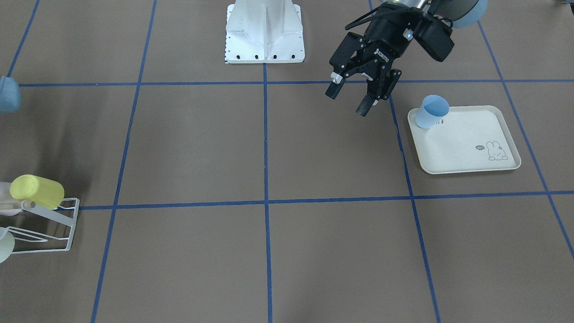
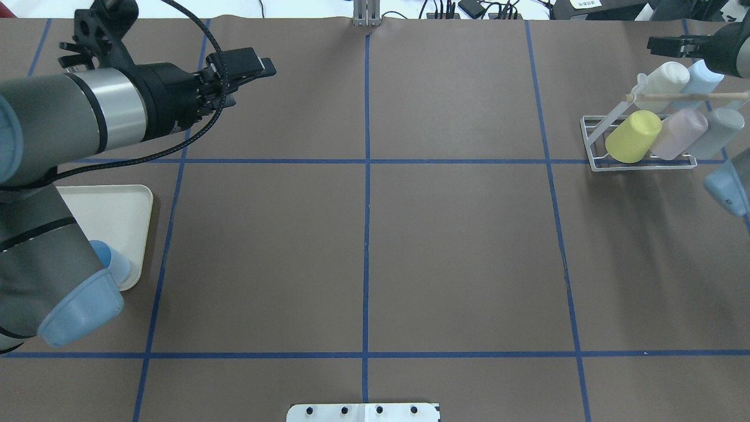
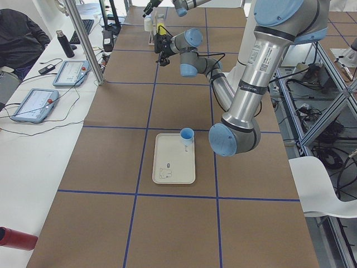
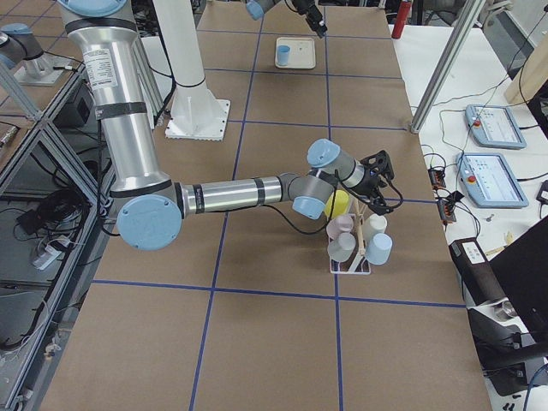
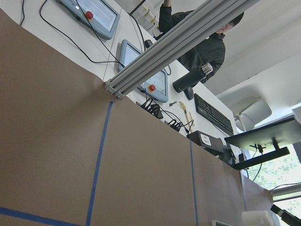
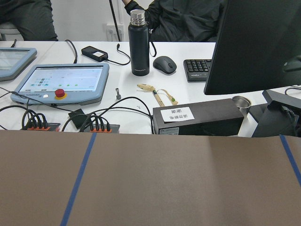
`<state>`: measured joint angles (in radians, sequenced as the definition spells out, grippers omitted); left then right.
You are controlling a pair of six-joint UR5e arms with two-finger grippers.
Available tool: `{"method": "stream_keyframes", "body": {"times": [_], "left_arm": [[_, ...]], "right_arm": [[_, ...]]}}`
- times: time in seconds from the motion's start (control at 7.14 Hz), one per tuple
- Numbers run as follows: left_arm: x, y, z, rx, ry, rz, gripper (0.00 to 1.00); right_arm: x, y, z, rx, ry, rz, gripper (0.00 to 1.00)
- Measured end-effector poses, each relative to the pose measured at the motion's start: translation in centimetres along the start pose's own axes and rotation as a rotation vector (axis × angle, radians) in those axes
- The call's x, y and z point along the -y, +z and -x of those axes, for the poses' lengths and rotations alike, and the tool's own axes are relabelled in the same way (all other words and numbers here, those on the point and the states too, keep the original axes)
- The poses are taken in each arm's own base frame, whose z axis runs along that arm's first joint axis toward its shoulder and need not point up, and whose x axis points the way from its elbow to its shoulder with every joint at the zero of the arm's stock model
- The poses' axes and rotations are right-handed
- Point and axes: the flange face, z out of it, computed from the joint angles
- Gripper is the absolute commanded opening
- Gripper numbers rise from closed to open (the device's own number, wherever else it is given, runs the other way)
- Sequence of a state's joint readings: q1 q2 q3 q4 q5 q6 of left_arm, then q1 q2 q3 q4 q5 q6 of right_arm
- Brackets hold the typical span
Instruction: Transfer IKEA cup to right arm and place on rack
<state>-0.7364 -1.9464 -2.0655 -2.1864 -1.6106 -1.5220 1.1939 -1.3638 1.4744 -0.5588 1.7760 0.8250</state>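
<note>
The light blue IKEA cup (image 1: pixel 432 112) stands upright on the far corner of the cream rabbit-print tray (image 1: pixel 471 148). In the overhead view the cup (image 2: pixel 114 262) is half hidden behind my left arm. My left gripper (image 1: pixel 347 102) is open and empty; it hangs above the table, beside the tray and apart from the cup. The white wire rack (image 2: pixel 644 161) holds several cups, with a yellow cup (image 2: pixel 633 136) at its near end. My right gripper (image 2: pixel 659 42) hovers just beyond the rack with its fingers apart and holds nothing.
Blue tape lines cross the brown table. The robot's white base (image 1: pixel 264 36) stands at the table's edge. Tablets, cables and a seated operator are on the white bench beyond the far edge.
</note>
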Motion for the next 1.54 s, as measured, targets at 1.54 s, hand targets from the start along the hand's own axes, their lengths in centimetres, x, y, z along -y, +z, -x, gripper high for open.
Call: {"method": "stream_keyframes", "body": {"times": [1.54], "left_arm": [[7.1, -8.5, 27.7, 0.423, 0.523, 0.399, 1.0]], "right_arm": [[10.6, -13.2, 24.3, 0.329, 0.31, 0.34, 1.0]]}}
